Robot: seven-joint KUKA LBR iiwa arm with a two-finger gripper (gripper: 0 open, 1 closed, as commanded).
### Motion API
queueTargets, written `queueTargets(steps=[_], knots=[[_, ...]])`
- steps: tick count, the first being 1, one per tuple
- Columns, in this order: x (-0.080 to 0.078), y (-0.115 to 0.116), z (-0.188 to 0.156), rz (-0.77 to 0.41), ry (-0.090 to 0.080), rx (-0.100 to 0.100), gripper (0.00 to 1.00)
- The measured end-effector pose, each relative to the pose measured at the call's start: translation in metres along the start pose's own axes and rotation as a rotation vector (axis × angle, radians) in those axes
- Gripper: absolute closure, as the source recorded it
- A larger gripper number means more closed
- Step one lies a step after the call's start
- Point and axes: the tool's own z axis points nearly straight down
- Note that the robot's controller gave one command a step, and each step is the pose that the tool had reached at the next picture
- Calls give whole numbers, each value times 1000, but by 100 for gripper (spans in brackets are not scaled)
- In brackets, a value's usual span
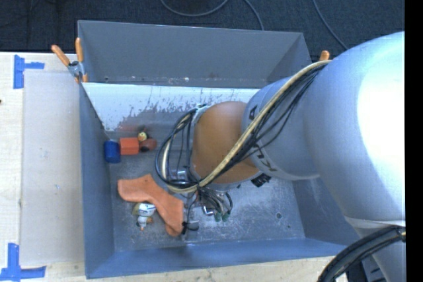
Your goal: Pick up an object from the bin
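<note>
Several small things lie left of the gripper (210, 207) in the grey metal bin (92, 162); nearest, a flat, bent orange piece (153, 198). Whether the gripper is clenched cannot be told.

Scuffed matt grey metal bin (92, 162)

Obstructed at left by blue cylinder (112, 151), orange block (129, 147), flat orange piece (153, 198) and small white toy (143, 213). Passable over bare bin floor (281, 216) at front right.
</note>
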Motion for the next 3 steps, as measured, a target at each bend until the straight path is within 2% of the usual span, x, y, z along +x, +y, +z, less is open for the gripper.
queueTargets(steps=[1, 2, 3], knots=[[27, 146, 2, 10, 8, 27, 100], [22, 181, 6, 39, 39, 119, 100], [23, 171, 6, 28, 30, 86, 100]])
